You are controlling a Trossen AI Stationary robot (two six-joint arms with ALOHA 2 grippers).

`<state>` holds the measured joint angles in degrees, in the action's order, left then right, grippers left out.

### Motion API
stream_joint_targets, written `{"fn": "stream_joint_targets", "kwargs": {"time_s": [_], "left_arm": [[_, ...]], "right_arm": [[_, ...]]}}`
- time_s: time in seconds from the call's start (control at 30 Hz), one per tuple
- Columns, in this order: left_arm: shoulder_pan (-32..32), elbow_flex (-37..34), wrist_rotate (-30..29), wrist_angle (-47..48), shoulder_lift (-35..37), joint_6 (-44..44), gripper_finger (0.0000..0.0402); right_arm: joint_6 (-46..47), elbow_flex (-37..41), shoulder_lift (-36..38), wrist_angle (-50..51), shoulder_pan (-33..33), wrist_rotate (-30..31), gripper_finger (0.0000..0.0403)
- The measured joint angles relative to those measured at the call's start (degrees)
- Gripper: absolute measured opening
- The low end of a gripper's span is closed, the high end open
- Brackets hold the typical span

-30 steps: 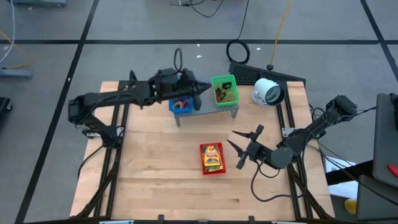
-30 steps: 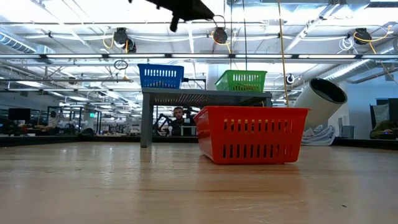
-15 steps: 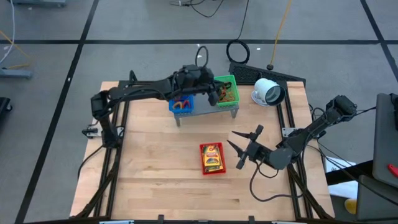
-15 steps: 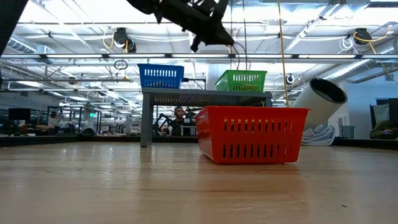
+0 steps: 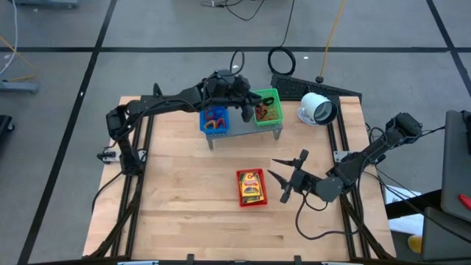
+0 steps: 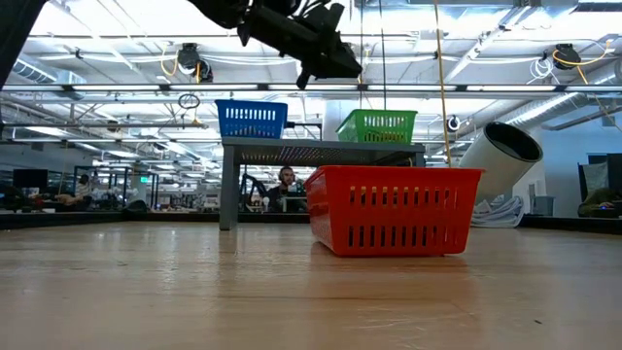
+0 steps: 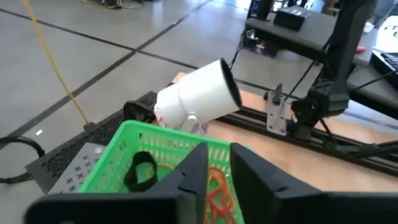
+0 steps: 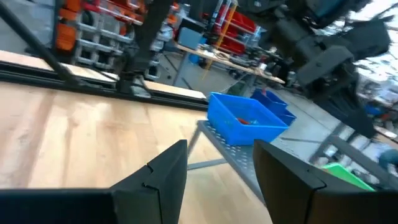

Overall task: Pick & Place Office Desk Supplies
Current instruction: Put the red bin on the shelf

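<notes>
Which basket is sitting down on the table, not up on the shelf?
The red basket. It rests on the wooden table, while the blue and green ones sit on the shelf.

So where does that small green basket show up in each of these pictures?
High view: green plastic basket on the grey metal shelf, top centre.
Low view: green plastic basket on the shelf top, right of centre.
Left wrist view: lower left, beyond the left gripper.
Right wrist view: bottom right corner.
Shared landmark: blue plastic basket beside it.
</notes>
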<state>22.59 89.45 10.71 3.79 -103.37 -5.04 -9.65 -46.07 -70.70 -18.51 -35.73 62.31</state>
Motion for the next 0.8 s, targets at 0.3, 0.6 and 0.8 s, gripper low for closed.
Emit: {"fn": "stream_joint_targets", "kwargs": {"time_s": [0.3, 0.6, 0.8], "left_arm": [[0.25, -0.02, 6.21, 0.08, 0.77, -2.67, 0.0175], [-10.55, -0.02, 10.85, 16.33, 12.77, 3.15, 0.0192], [-31.03, -0.04, -15.45, 25.65, 19.27, 8.06, 0.0157]], "right_arm": [[0.31, 0.01, 0.02, 1.57, 0.13, -1.13, 0.0171], [6.52, 0.01, 0.00, 5.52, 0.37, -26.53, 0.0171], [8.69, 0.01, 0.00, 6.80, -0.19, -32.46, 0.0171]]}}
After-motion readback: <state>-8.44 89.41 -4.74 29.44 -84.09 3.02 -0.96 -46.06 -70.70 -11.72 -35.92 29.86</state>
